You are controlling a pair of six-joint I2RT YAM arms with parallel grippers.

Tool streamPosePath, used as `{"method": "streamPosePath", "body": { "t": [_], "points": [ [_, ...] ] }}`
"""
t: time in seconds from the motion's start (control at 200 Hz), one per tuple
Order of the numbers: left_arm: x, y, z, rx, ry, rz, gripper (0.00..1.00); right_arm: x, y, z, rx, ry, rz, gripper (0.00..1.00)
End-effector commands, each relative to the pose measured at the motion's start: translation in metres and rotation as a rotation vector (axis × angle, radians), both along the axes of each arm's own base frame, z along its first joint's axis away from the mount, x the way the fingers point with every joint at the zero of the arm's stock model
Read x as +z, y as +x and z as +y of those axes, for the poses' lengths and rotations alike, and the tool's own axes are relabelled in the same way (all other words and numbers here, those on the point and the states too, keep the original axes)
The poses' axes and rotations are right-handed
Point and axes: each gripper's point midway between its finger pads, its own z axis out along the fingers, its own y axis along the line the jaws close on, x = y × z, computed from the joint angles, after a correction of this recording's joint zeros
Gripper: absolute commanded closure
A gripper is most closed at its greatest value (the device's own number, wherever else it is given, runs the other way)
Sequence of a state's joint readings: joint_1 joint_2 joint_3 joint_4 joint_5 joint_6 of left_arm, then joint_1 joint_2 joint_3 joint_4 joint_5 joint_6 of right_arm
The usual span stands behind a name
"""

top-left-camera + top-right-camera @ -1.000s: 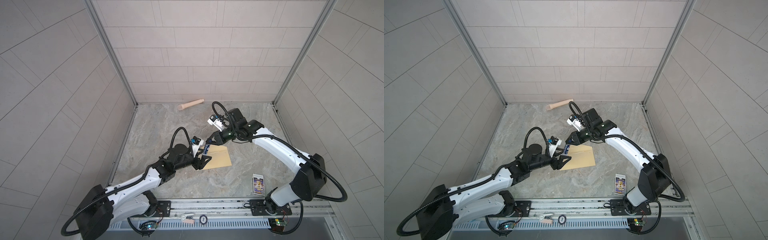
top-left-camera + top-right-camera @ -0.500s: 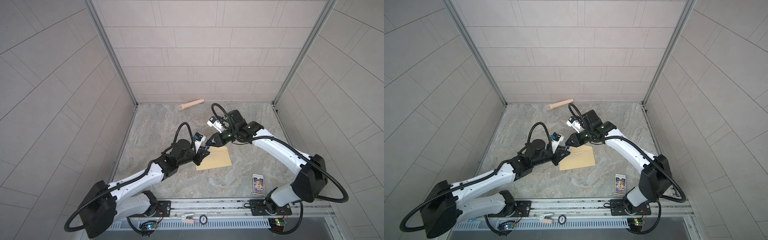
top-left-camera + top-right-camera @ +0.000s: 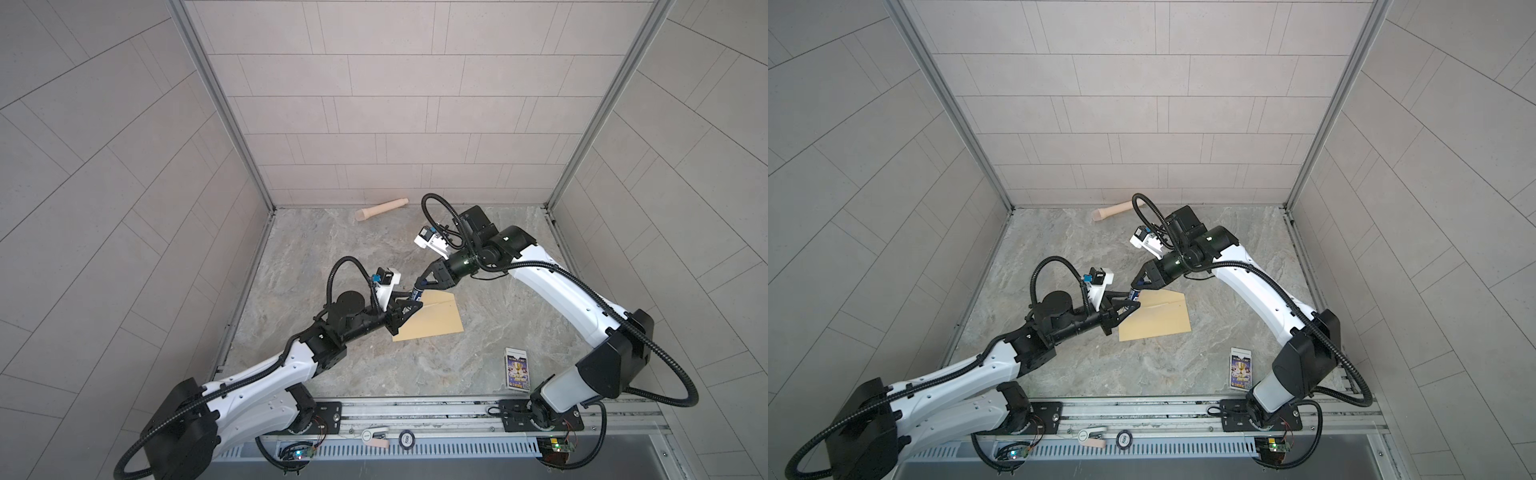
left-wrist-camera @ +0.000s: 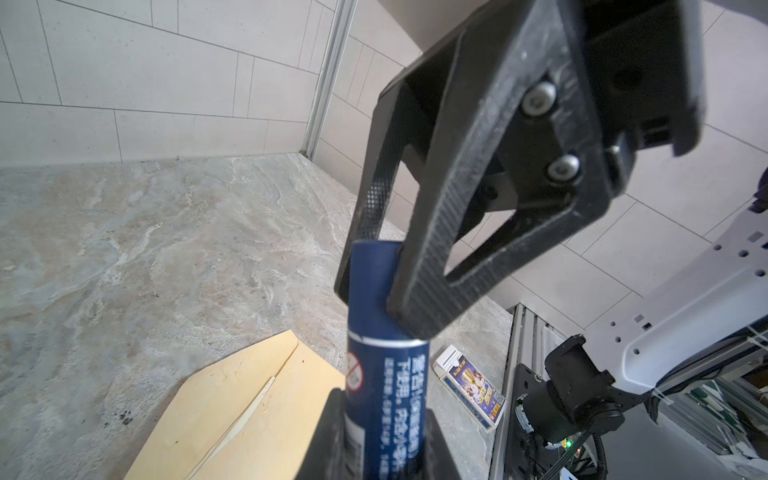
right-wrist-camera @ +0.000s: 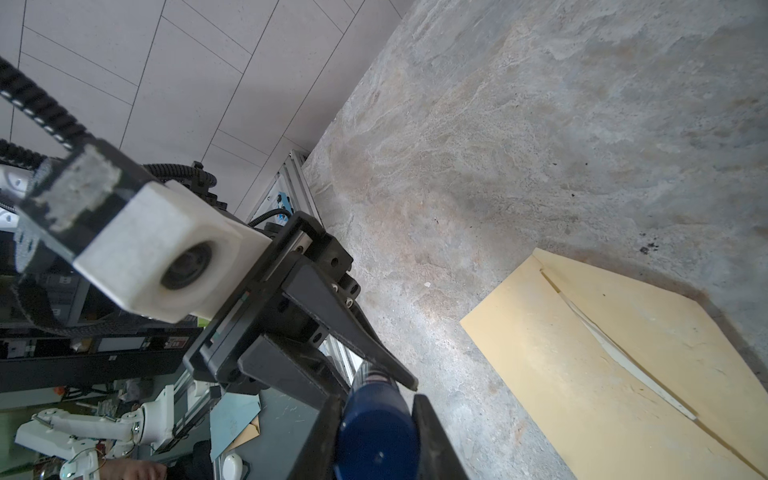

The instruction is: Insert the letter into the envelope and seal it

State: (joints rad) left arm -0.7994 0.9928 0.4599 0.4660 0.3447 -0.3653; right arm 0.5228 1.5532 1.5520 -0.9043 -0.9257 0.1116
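Left end effector (image 3: 414,302) newly clamps glue stick (image 4: 384,382); right end effector (image 3: 420,286) too; envelope (image 3: 440,320) beneath.

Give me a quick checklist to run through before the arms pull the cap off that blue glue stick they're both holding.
1. Left gripper shut on the glue stick body: ok.
2. Right gripper shut on its cap: ok.
3. Cap off: not ok, it sits on the stick.
4. Envelope flap open and flat: ok.
5. Letter fully inside: cannot tell; only a pale sliver shows at the flap fold.
6. Card box clear of both arms: ok.
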Motion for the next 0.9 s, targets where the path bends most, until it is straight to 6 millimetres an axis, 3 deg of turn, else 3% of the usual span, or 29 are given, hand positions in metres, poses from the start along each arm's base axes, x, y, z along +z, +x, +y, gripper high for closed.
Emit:
{"method": "streamPosePath", "body": {
  "t": [0.0,0.14,0.31,0.49,0.63,0.776,0.796,0.831,0.896],
  "points": [
    [-0.082,-0.030,0.015,-0.046,0.170,0.242,1.00,0.047,0.042,-0.021,-0.100,0.039,-0.223,1.00],
    [-0.083,-0.033,0.017,-0.046,0.168,0.241,1.00,0.058,0.063,-0.028,-0.224,0.035,-0.186,1.00],
    [-0.081,-0.034,0.017,-0.041,0.141,0.243,1.00,0.075,0.062,-0.025,-0.216,0.052,-0.226,1.00],
    [-0.075,-0.036,0.015,-0.063,0.120,0.232,1.00,0.088,0.021,-0.009,0.031,0.105,-0.376,1.00],
    [-0.065,-0.039,0.011,-0.090,0.093,0.213,1.00,0.078,-0.014,-0.006,0.211,0.126,-0.411,1.00],
    [-0.049,-0.032,0.011,-0.074,0.108,0.172,1.00,0.063,-0.008,-0.004,0.153,0.132,-0.362,1.00],
    [-0.045,-0.030,0.011,-0.065,0.109,0.158,0.93,0.063,-0.007,-0.003,0.136,0.136,-0.350,1.00],
    [-0.037,-0.026,0.011,-0.049,0.110,0.130,0.73,0.058,-0.006,-0.002,0.119,0.134,-0.336,1.00],
    [-0.024,-0.019,0.010,-0.037,0.129,0.079,0.60,0.050,-0.009,-0.002,0.108,0.114,-0.318,1.00]
  ]
}}
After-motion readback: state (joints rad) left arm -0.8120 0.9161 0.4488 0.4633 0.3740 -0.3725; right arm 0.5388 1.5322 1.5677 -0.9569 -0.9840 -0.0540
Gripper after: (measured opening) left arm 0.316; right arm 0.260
